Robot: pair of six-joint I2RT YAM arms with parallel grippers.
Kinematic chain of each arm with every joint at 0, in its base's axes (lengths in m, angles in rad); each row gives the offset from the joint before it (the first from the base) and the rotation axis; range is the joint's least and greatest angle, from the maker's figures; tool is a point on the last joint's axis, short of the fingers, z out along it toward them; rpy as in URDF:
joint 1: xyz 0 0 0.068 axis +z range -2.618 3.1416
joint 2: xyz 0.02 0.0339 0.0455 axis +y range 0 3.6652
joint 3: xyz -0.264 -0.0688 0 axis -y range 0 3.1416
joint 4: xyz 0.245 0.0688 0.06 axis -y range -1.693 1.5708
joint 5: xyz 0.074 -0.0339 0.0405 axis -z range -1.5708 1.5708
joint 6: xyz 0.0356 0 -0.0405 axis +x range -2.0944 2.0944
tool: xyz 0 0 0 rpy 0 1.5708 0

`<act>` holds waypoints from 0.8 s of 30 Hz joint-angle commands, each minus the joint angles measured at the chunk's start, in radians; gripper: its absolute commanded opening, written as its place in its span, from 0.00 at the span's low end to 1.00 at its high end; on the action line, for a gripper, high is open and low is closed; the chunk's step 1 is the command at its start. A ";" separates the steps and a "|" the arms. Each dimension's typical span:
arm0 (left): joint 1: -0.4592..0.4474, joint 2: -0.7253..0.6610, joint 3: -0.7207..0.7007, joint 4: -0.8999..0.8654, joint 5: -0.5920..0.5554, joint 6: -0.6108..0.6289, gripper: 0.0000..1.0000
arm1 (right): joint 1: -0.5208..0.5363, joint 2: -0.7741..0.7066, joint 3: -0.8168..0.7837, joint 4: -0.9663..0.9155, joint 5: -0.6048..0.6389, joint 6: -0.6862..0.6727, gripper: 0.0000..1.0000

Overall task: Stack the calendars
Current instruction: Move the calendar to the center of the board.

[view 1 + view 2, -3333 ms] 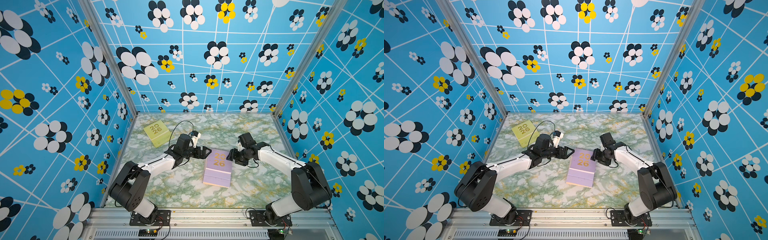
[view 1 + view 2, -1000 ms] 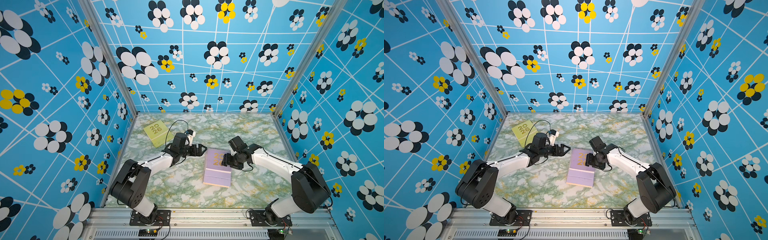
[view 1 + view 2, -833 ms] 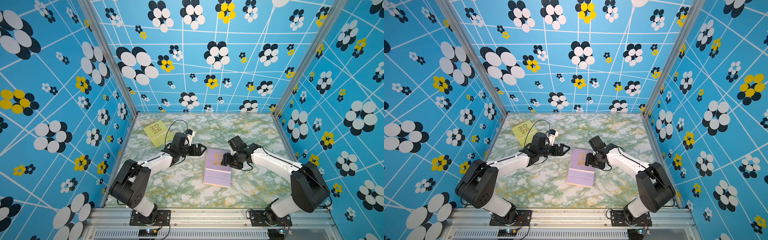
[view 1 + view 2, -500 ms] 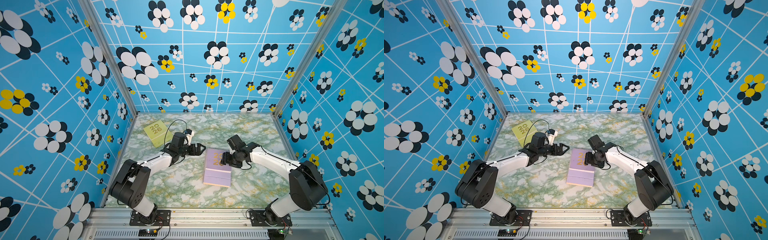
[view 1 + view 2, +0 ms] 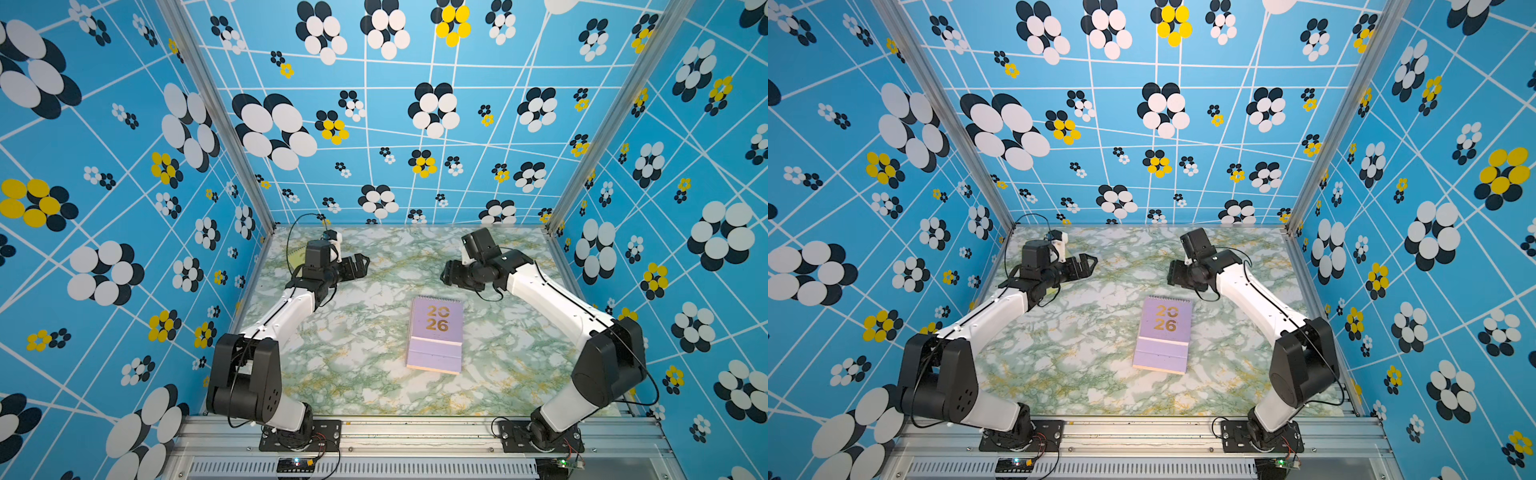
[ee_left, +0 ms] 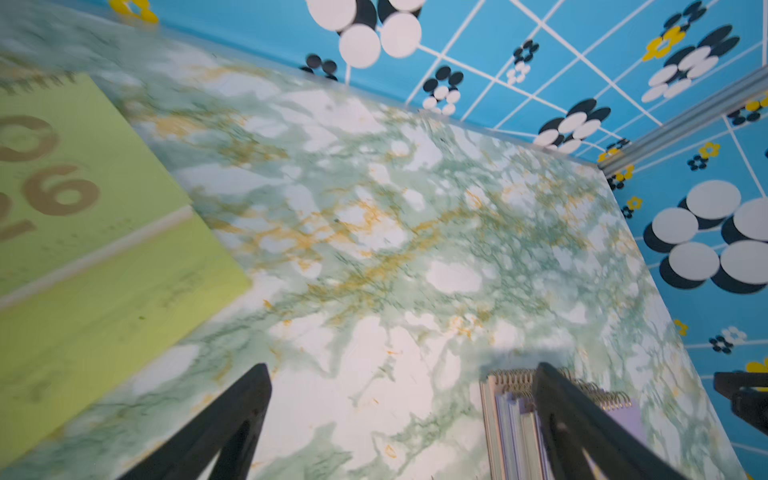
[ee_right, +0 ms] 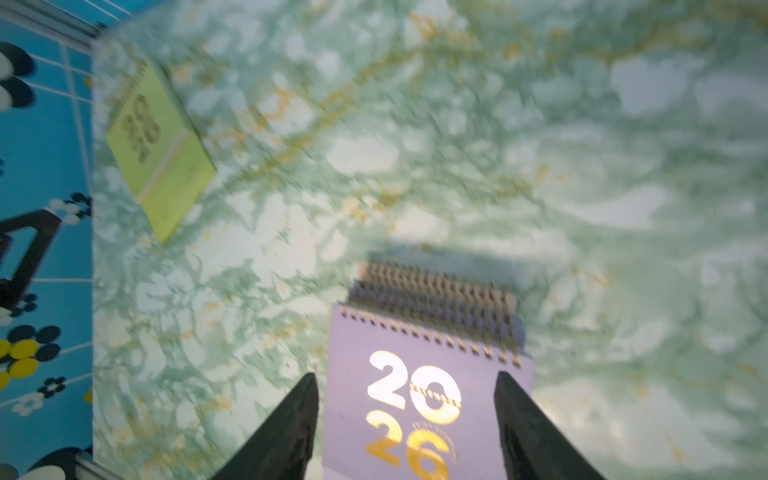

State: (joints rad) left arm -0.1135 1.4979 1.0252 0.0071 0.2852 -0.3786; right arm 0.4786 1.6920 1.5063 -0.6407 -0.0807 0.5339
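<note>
Now | left hand (image 5: 360, 266) spread wide, empty; right hand (image 5: 445, 275) partly spread, empty | lilac-topped stack (image 5: 435, 334) lies ahead of right hand, yellow-green calendar (image 6: 83, 232) flat beside left hand | risk: thin flat calendar likely slips the pinch; staggered stack may slide on landing.

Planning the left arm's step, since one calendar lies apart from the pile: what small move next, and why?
Probably swing the open left hand over the yellow-green calendar: it lies alone, apart from the lilac-topped stack, and that hand is empty and nearest.
</note>
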 commanded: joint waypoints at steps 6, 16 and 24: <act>0.191 0.105 0.076 -0.137 -0.148 -0.056 1.00 | 0.069 0.380 0.466 -0.058 -0.137 -0.106 0.68; 0.326 0.394 0.299 -0.224 -0.181 -0.067 0.98 | 0.154 0.795 1.015 -0.166 -0.266 -0.099 0.67; 0.367 0.539 0.434 -0.237 -0.136 -0.051 0.97 | 0.199 0.887 1.066 -0.088 -0.309 -0.044 0.67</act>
State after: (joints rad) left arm 0.2478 1.9926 1.3979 -0.1883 0.1326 -0.4511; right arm 0.6655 2.5553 2.5374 -0.7486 -0.3531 0.4629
